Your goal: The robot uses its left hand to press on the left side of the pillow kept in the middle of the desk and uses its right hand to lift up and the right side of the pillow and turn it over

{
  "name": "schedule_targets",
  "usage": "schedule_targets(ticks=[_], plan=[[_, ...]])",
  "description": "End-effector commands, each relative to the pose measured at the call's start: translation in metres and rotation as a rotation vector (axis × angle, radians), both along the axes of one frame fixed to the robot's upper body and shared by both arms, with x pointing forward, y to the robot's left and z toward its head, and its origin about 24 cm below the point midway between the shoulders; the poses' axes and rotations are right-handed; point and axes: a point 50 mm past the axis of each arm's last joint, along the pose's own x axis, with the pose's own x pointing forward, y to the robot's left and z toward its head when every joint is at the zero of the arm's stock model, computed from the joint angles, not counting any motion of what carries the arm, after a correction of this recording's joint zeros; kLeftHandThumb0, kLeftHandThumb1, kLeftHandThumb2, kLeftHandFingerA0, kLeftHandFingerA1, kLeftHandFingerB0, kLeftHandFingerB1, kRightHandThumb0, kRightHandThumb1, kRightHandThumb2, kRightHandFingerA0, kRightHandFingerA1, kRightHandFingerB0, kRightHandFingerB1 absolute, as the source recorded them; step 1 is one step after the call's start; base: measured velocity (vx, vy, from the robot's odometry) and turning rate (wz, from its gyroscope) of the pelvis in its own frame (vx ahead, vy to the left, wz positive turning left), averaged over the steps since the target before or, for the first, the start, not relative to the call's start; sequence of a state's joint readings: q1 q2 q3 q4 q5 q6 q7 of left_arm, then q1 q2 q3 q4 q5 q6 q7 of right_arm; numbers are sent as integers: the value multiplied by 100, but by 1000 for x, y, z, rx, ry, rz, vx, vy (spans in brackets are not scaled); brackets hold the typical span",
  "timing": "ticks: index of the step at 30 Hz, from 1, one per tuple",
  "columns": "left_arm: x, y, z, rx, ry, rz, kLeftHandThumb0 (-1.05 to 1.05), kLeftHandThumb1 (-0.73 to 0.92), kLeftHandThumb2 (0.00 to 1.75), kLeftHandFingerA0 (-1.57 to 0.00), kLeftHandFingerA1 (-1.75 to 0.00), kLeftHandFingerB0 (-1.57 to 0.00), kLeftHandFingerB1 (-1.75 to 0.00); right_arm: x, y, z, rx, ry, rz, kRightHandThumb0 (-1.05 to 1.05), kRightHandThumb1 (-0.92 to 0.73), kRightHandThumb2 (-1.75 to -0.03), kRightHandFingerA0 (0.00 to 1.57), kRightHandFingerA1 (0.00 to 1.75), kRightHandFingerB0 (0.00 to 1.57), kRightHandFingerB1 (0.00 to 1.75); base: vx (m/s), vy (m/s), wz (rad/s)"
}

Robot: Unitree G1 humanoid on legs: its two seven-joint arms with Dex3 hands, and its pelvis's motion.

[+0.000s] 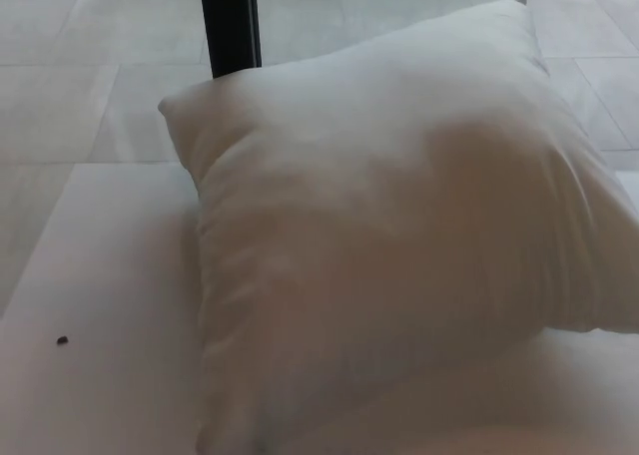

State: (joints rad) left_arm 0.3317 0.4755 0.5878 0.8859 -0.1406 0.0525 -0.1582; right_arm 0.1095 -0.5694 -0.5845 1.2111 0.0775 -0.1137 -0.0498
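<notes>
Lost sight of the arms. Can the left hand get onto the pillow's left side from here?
Probably yes. The pillow's left side has bare desk beside it, nothing blocking. But neither hand is in view, so I can't judge its reach.

pillow (399, 245) cropped at bottom and right edges

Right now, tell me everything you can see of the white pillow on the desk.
The plain white, soft fabric square pillow fills most of the head view. It looks plump and faintly creased, tilted with its far corner raised. It rests on the white desk, its lower edge cut off by the frame. No hand shows touching it.
</notes>
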Motion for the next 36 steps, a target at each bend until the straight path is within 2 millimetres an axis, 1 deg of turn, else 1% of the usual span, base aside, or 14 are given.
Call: schedule_targets(ticks=[1,8,11,14,16,17,18,19,21,24,30,32,34,36], plan=[[38,3,21,-20,-469,95,-90,37,90,-82,-62,-77,-56,21,-25,36,-8,-519,-288,-83,-66,-101,34,55,9,40,0,0,0],[102,16,80,67,-771,83,-88,64,60,-73,-54,-66,-51,76,-39,83,-44,-759,-238,-87,-87,-68,38,38,16,26,0,0,0],[129,23,112,87,-845,50,-88,45,94,-67,-59,-59,-52,103,-42,108,-71,-844,-184,-89,-72,-110,28,51,6,36,0,0,0],[150,24,136,29,-954,14,-90,59,61,-70,-51,-69,-43,124,-42,128,-57,-922,-138,-91,-87,-67,35,40,21,28,0,0,0],[178,16,168,44,-989,-77,-92,56,59,-71,-47,-61,-40,157,-35,154,-24,-956,10,-94,-90,-67,27,69,16,34,0,0,0],[188,12,179,47,-1005,-112,-90,59,59,-68,-47,-54,-40,168,-30,162,-18,-975,92,-96,-70,-111,29,82,9,45,0,0,0],[199,5,189,48,-1018,-176,-87,47,91,-53,-57,-43,-50,181,-24,171,-27,-966,184,-102,-92,-66,24,120,8,54,0,0,0],[209,-1,197,64,-1017,-235,-85,65,60,-54,-50,-42,-39,194,-16,178,-23,-976,232,-105,-71,-116,61,110,16,69,0,0,0],[227,-21,214,89,-1028,-301,-96,67,61,-71,-63,-55,-54,212,-1,190,-46,-981,342,-93,-34,-108,87,118,0,67,0,0,0],[252,-65,238,90,-984,-522,-81,85,66,-40,-55,-25,-40,243,37,211,-86,-959,491,-105,-67,-117,27,88,10,65,0,0,0],[286,-137,221,-68,-914,-775,-78,69,101,-29,-58,-15,-48,267,106,211,100,-911,720,-105,-92,-70,28,43,11,24,0,0,0],[291,-147,209,-100,-867,-830,-81,83,64,-35,-53,-21,-39,271,120,208,124,-879,738,-101,-73,-116,26,52,6,35,0,0,0],[294,-155,198,-103,-818,-883,-83,64,102,-34,-58,-19,-48,275,134,200,136,-817,802,-95,-92,-71,26,40,14,25,0,0,0],[295,-161,193,-115,-823,-894,-82,84,65,-40,-53,-27,-40,277,141,196,132,-788,842,-92,-72,-113,19,51,10,37,0,0,0]])
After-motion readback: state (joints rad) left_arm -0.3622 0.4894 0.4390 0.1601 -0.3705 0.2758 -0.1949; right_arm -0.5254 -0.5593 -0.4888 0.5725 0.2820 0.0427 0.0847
